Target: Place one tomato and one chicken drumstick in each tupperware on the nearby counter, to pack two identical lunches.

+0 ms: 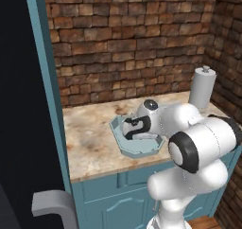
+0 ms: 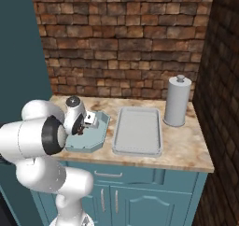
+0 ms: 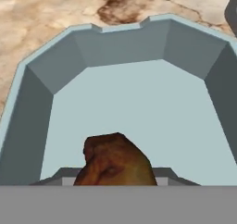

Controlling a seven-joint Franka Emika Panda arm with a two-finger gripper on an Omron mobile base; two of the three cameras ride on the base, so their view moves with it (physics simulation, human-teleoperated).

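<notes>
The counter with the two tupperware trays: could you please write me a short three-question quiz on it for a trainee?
1. True or false: the gripper hangs over the left tupperware.
2. What shows between the fingertips in the hand view? A) a tomato B) a chicken drumstick C) a spoon
3. What stands on the counter to the right of the right tupperware?

Key: 1 true; 2 B; 3 a tall grey cylinder.
</notes>
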